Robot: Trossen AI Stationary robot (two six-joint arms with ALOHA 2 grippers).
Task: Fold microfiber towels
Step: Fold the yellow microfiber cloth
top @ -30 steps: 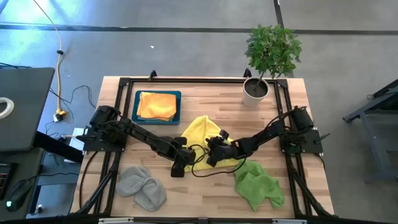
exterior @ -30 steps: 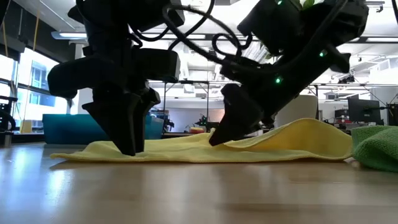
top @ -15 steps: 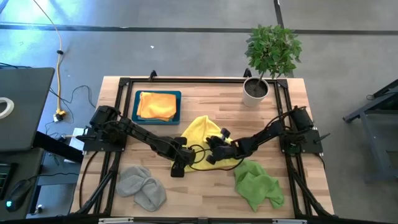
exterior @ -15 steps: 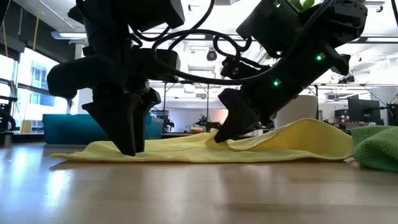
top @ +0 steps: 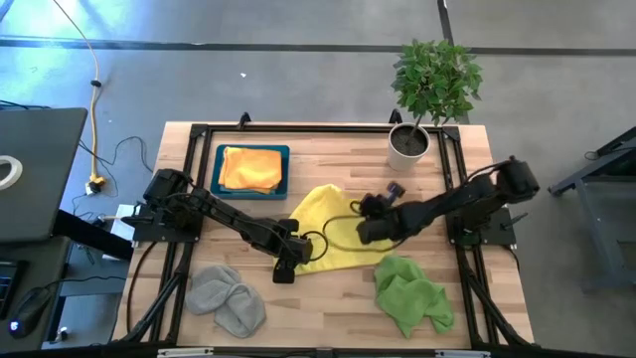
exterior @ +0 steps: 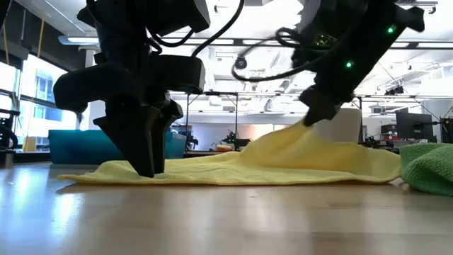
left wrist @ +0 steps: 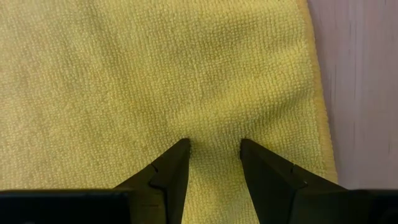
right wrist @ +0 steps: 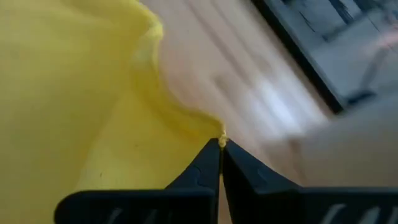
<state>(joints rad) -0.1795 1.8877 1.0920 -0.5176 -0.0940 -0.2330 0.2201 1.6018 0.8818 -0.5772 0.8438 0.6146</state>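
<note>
The yellow microfiber towel (top: pixel 320 213) lies spread at the table's middle, and its left part rests flat on the wood (exterior: pixel 106 172). My left gripper (top: pixel 285 261) stands over the towel's near-left part, open and pointing down. My right gripper (top: pixel 366 227) is shut on the towel's right side, with that part raised off the table (exterior: pixel 283 145). An orange towel (top: pixel 250 168) lies in the dark teal tray (top: pixel 286 171). A grey towel (top: pixel 227 296) and a green towel (top: pixel 411 296) lie crumpled near the front edge. My left gripper points straight down, and both fingertips (left wrist: pixel 176 163) of its open fingers rest on the flat yellow cloth (left wrist: pixel 213 121) near one of its edges; nothing is pinched between them. My right gripper pinches the towel's edge (right wrist: pixel 211 127) between its two fingertips, only at their free ends. It comes slanting down from the table's right. The held part is lifted clear into a sloping ridge, while the rest lies on the table.
A potted plant (top: pixel 422 89) stands at the far right corner. The tray sits at the far left. Dark frame rails (top: pixel 328 128) run along the table's edges. Bare wood shows between the grey and green towels at the front.
My right gripper has shut on the yellow towel's edge, then risen and gone toward the table's right and far edges. That part of the towel is drawn up into a slope. The left part has stayed flat under my left gripper.
</note>
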